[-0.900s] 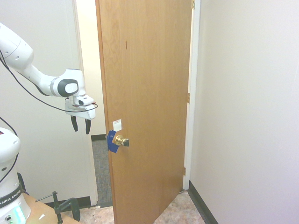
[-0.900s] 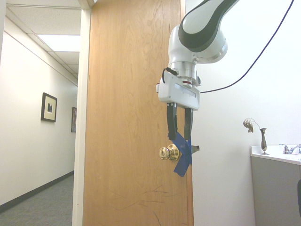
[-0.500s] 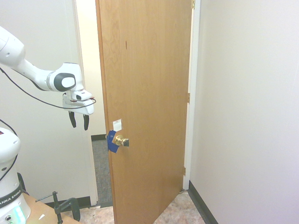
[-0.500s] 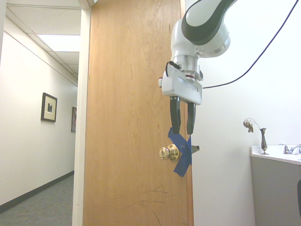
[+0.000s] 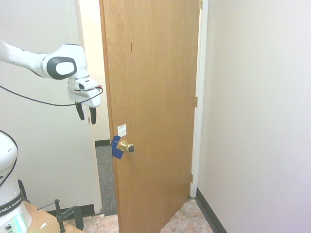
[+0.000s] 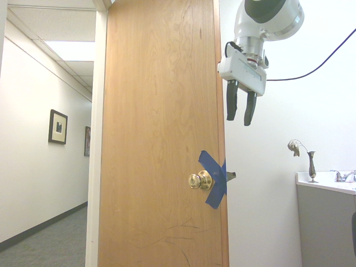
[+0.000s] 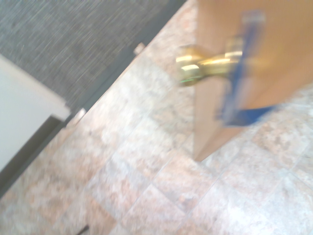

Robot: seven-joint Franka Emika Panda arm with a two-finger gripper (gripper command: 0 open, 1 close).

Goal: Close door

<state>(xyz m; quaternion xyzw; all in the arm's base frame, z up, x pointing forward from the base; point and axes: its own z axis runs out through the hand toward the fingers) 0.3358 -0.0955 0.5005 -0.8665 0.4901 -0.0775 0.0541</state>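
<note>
The wooden door (image 5: 155, 97) stands partly open, swung into the room, its free edge toward the arm. A brass knob (image 5: 127, 146) sits on it, with blue tape (image 5: 115, 147) crossed over the latch edge. The same door (image 6: 161, 133), knob (image 6: 199, 180) and tape (image 6: 214, 179) show from another angle. My gripper (image 5: 86, 113) hangs fingers down, beside the door's free edge and above the knob, apart from both. Its fingers (image 6: 240, 107) are slightly apart with nothing between them. The wrist view shows the knob (image 7: 198, 66) blurred over tiled floor.
The white door frame (image 5: 85, 97) and wall lie behind the gripper. A hallway with grey carpet (image 5: 106, 174) opens beyond the door. A counter with a small vase (image 6: 310, 166) stands at the right. A wall (image 5: 257, 116) flanks the hinge side.
The gripper has risen from knob height to well above the knob and shifted a little toward the door's edge. The door has not moved.
</note>
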